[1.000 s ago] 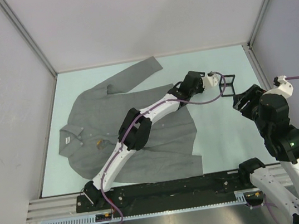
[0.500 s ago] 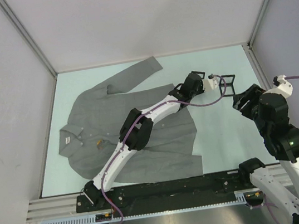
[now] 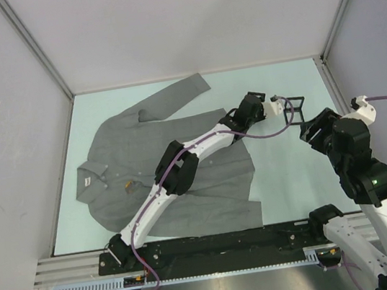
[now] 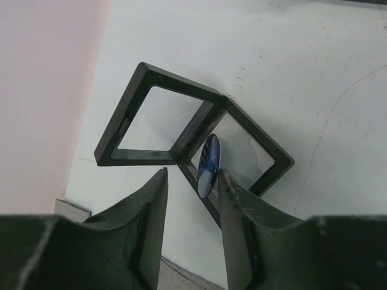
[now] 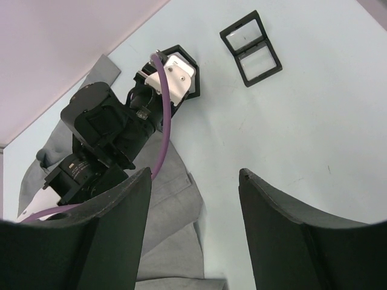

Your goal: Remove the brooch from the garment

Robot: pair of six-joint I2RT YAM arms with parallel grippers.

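Observation:
The grey garment point(image 3: 128, 147) lies spread on the left half of the table; its hem shows in the right wrist view point(image 5: 175, 235). My left gripper point(image 3: 282, 105) reaches far right, over an open black two-frame box point(image 3: 295, 109). In the left wrist view a blue oval brooch point(image 4: 209, 163) stands on edge against the right finger, above the box's hinge point(image 4: 181, 148). My left gripper point(image 4: 192, 174) shows a gap wider than the brooch. My right gripper point(image 5: 195, 175) is open and empty, hovering above the table beside the hem.
A small orange mark point(image 3: 127, 186) sits on the garment's chest near the collar. The black box also shows in the right wrist view point(image 5: 251, 48), beyond the left wrist point(image 5: 109, 130). White walls enclose the table on three sides.
My right arm has shifted slightly to the left. The left gripper stays over the black box with almost no movement.

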